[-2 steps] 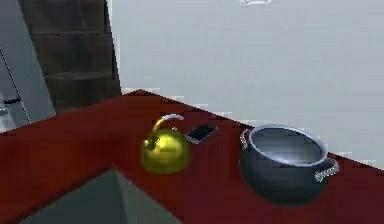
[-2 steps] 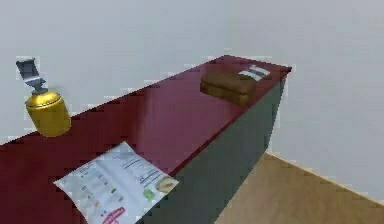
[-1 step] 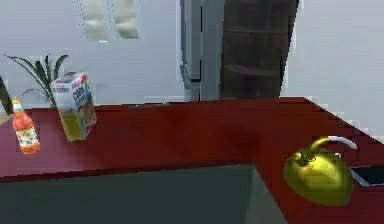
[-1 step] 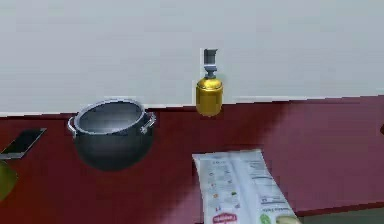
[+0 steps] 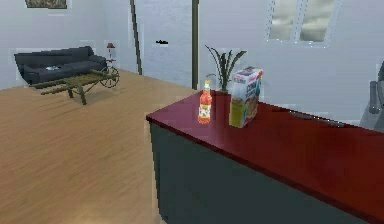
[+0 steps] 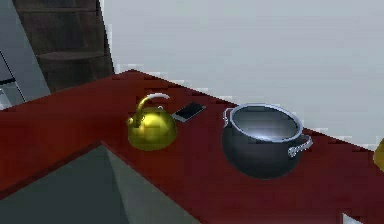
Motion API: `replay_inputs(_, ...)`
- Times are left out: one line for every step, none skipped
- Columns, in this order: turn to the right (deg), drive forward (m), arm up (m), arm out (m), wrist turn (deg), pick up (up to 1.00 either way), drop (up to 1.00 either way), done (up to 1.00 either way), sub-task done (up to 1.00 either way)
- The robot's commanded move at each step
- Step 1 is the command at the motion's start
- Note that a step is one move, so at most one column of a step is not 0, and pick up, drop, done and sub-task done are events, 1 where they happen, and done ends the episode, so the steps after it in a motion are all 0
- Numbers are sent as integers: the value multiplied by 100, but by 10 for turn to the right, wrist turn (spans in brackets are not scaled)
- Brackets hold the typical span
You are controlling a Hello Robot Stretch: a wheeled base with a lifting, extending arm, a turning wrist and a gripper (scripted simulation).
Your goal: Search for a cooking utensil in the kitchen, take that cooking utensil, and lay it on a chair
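Note:
A large dark grey pot (image 6: 262, 140) with two handles stands on the dark red countertop (image 6: 80, 130) in the arm side view, right of the middle. To its left sits a shiny gold kettle (image 6: 152, 125) with an arched handle. A small flat dark phone (image 6: 187, 111) lies between them, farther back on the counter.
In the forward view a red counter (image 5: 300, 150) carries an orange bottle (image 5: 205, 103) and a box (image 5: 245, 96), with a potted plant (image 5: 225, 65) behind the counter. Beyond open wooden floor (image 5: 70, 150) stand a dark sofa (image 5: 58, 64), a cart-like wooden table (image 5: 88, 82) and a white door (image 5: 165, 40).

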Motion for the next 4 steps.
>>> replay_inputs(0, 0, 50, 0, 0, 0, 0, 0, 0)
replay_inputs(0, 0, 38, 0, 0, 0, 0, 0, 0)
replay_inputs(0, 0, 0, 30, 0, 0, 0, 0, 0)
replay_inputs(0, 0, 0, 0, 450, 0, 0, 0, 0)
